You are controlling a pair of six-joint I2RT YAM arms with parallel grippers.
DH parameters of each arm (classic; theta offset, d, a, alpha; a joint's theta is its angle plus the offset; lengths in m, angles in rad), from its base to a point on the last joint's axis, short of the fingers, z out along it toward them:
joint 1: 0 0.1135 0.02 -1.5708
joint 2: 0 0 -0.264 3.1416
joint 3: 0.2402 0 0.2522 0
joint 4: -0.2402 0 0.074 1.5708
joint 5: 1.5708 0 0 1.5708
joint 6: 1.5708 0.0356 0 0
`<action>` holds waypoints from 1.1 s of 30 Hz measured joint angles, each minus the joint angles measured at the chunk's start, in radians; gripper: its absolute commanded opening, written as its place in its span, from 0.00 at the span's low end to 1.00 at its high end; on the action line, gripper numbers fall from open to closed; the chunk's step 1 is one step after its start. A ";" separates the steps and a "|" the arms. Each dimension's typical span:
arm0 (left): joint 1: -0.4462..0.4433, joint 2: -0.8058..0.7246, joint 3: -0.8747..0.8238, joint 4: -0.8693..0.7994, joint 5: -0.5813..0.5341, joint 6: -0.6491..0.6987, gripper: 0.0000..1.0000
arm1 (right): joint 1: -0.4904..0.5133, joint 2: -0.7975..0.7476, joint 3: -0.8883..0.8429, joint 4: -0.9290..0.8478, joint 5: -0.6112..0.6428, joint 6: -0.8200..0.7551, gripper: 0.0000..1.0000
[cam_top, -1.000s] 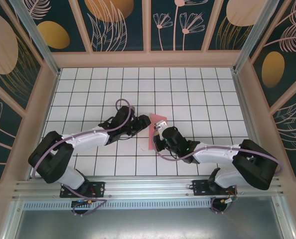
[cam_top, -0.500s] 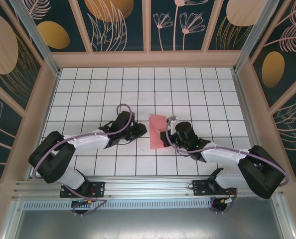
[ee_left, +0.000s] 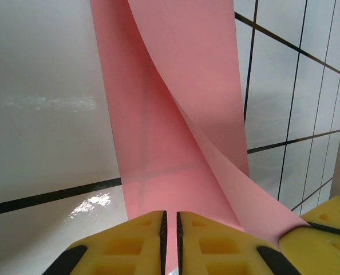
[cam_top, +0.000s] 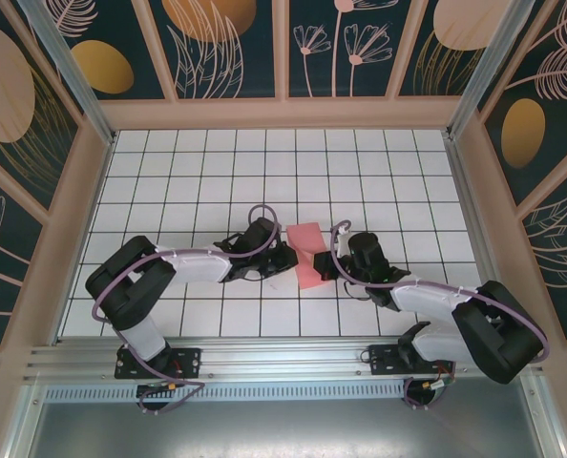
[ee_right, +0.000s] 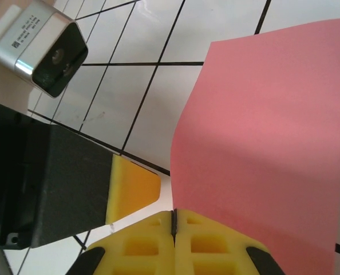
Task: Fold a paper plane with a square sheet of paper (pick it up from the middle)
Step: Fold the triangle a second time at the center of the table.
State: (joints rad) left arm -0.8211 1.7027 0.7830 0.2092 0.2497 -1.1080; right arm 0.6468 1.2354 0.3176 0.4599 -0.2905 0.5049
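Paper from above: the square sheet of paper [cam_top: 305, 250], doubled over into a narrow pink strip, sits near the middle of the white-gridded desk [cam_top: 264, 172]. The left claw [cam_top: 285, 259] is at its left edge and the right claw [cam_top: 324, 267] at its right.

Left wrist: the yellow pads [ee_left: 130, 243] are slightly apart at the sheet's near edge, with a flap curling diagonally across.

Right wrist: the right claw's pads [ee_right: 216, 240] are clamped on the sheet's edge, and the left claw's yellow fingertip [ee_right: 134, 186] is just beside them.
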 measured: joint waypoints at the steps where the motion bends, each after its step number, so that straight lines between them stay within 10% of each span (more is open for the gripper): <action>1: 0.000 -0.002 -0.001 0.000 -0.012 -0.003 0.16 | 0.000 0.000 -0.002 0.009 -0.005 0.014 0.00; 16: 0.011 -0.256 -0.124 -0.039 -0.207 -0.049 0.17 | 0.161 0.014 0.026 0.073 0.199 0.265 0.00; 33: 0.012 -0.076 -0.145 0.081 -0.032 -0.053 0.10 | 0.232 0.148 0.064 0.077 0.314 0.370 0.00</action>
State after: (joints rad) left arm -0.8089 1.6264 0.6376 0.2905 0.2173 -1.1610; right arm 0.8791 1.3834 0.3813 0.5365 0.0235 0.8745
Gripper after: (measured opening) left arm 0.106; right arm 0.051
